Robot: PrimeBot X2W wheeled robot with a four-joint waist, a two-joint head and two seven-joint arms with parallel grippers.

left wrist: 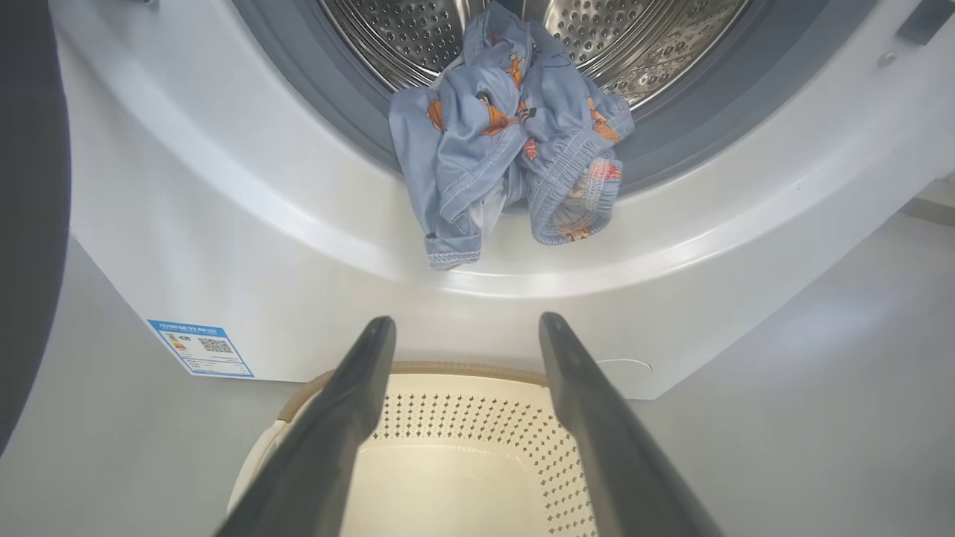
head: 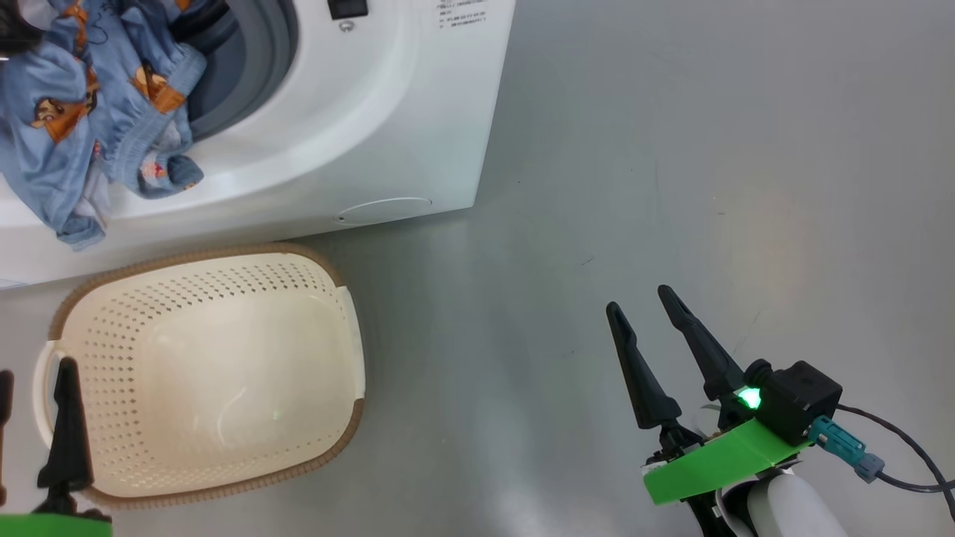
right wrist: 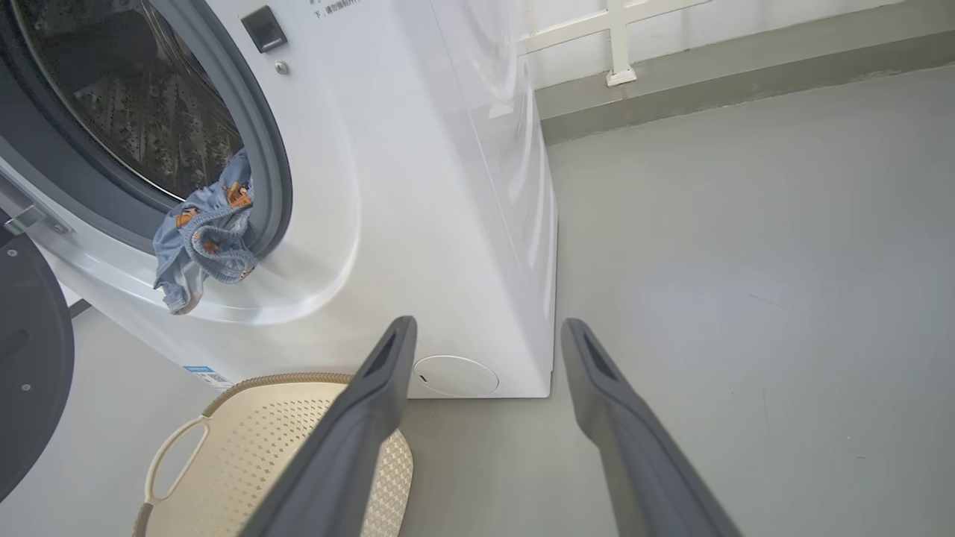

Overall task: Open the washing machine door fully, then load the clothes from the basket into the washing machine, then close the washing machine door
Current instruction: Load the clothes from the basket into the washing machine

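Head view: washing machine at top left, its opening facing the robot. clothes are bunched on the lower lip of the opening. Part lies inside, and part droops across the grey seal onto the white front ring. Left wrist view: the top of the bundle rests against the steel drum edge. A blue cuff and an elastic hem hang lowest, well down the ring.

basket stands on the floor directly below the opening, its bare perforated walls and bottom in plain sight. The brown rim is just beside the machine's base; can't tell if it touches.

washing machine door is swung open, a black disc to the left of the basket in the right wrist view.

left gripper is over the basket's left handle end, fingers spread, nothing between them. right gripper is over bare floor, well apart from the basket and off the machine's right corner. Its fingers are spread with nothing held.

Also around:
- round cap low on the front
- blue label low on the front, on the door side
- cable trailing from the right wrist
- wall skirting behind the machine
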